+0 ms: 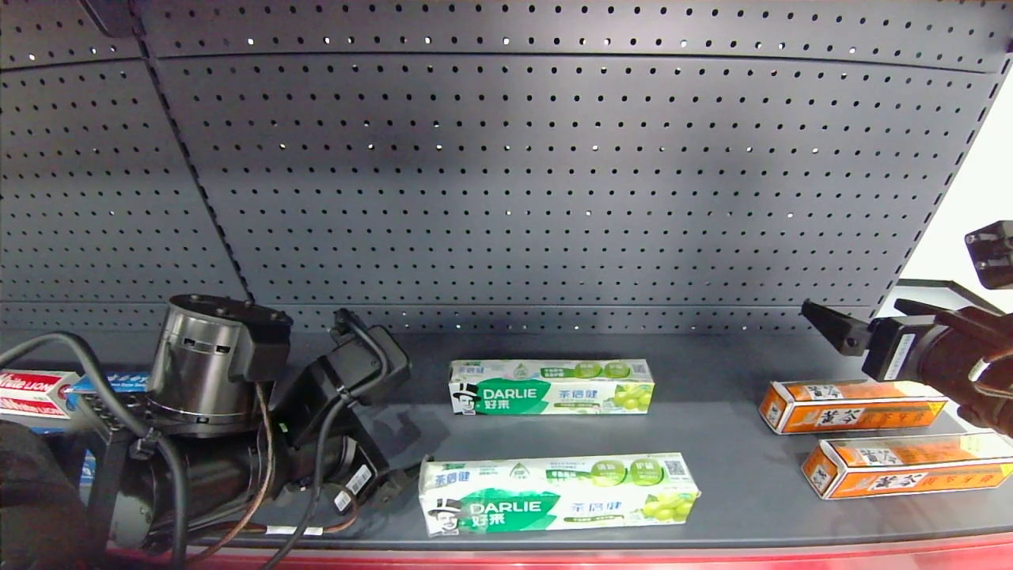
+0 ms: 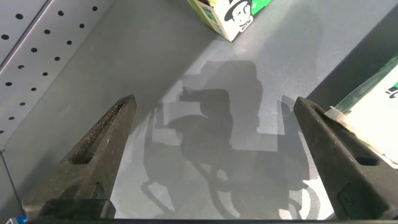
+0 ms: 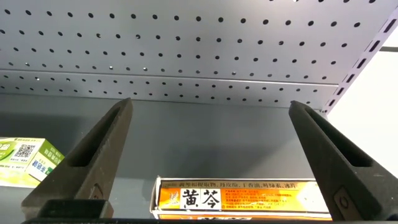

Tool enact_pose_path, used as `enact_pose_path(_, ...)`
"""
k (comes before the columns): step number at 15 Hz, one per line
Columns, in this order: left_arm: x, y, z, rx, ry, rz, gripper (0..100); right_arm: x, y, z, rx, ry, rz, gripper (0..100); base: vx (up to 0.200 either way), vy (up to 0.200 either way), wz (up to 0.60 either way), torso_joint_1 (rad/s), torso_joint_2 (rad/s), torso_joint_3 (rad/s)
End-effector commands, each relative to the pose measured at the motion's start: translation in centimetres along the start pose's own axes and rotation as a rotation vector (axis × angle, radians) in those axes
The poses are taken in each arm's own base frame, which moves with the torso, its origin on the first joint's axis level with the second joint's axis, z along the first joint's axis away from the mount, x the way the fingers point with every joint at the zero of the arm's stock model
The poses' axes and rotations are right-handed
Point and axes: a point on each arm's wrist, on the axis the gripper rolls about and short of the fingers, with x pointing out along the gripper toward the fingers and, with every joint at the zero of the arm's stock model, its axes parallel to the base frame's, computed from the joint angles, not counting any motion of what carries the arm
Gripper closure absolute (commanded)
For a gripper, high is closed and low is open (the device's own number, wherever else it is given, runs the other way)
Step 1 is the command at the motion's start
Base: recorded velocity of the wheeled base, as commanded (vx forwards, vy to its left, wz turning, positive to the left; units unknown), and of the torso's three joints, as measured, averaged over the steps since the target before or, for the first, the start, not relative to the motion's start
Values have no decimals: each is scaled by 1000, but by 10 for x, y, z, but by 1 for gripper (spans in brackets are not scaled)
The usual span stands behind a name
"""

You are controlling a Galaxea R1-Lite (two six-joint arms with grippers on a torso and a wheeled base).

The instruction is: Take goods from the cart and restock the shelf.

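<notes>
On the grey shelf (image 1: 712, 443), head view first: a far green toothpaste box (image 1: 552, 386) lies lengthwise mid-deck, and a near green toothpaste box (image 1: 558, 495) lies parallel by the front edge. Off to the right are a rear orange box (image 1: 853, 405) and a front orange box (image 1: 910, 465), lying flat and close together. A red-and-white box (image 1: 36, 392) sits at the far left, with the pegboard back panel (image 1: 514, 198) behind it all. The left arm (image 1: 214, 380) lies low over the shelf's left part; the right gripper (image 1: 851, 317) hangs above the rear orange box. Over to the left wrist view: the left gripper (image 2: 214, 102) is spread wide with nothing in it, over bare shelf between the ends of the two green boxes. And the right wrist view: fingers splayed wide and empty, the rear orange box below and between them, untouched, the far green toothpaste box off to one side.
</notes>
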Motion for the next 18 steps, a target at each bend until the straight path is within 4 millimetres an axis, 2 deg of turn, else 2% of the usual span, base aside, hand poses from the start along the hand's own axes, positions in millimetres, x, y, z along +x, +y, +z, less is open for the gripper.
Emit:
enact_pose_path(1, 2, -1, 0, 1, 4, -3, 0, 0, 0, 0, 0, -1, 0, 0, 0, 0, 0, 0, 0, 0)
enact_pose_path(6, 2, 0, -2, -3, 11, 0, 0, -4, -1, -3, -1, 8, 0, 0, 0, 0, 0, 0, 0, 0)
enact_pose_path(9, 0, 9, -7, -27, 22, 34, 0, -1, 1, -2, -4, 7, 8, 0, 0, 0, 0, 0, 0, 0)
enact_pose_path(12, -22, 24, -4, -59, -33, 109, 0, 1, 0, 5, -2, -17, -1, 0, 0, 0, 0, 0, 0, 0)
enact_pose_path(14, -63, 38, -2, -92, -136, 216, 0, -12, -8, 11, 4, -57, -33, 0, 0, 0, 0, 0, 0, 0)
enact_pose_path(15, -74, 41, -5, -103, -154, 249, 0, -17, -10, 12, 6, -65, -39, 0, 0, 0, 0, 0, 0, 0)
enact_pose_path(16, -94, 45, -14, -126, -178, 314, 0, -26, -13, 10, 8, -72, -52, 0, 0, 0, 0, 0, 0, 0)
enact_pose_path(17, -125, 45, -33, -173, -205, 422, 0, -40, -23, 2, 9, -65, -98, 0, 0, 0, 0, 0, 0, 0)
enact_pose_path(18, -141, 38, -47, -209, -229, 464, 0, -51, -26, -5, 11, -59, -118, 0, 0, 0, 0, 0, 0, 0)
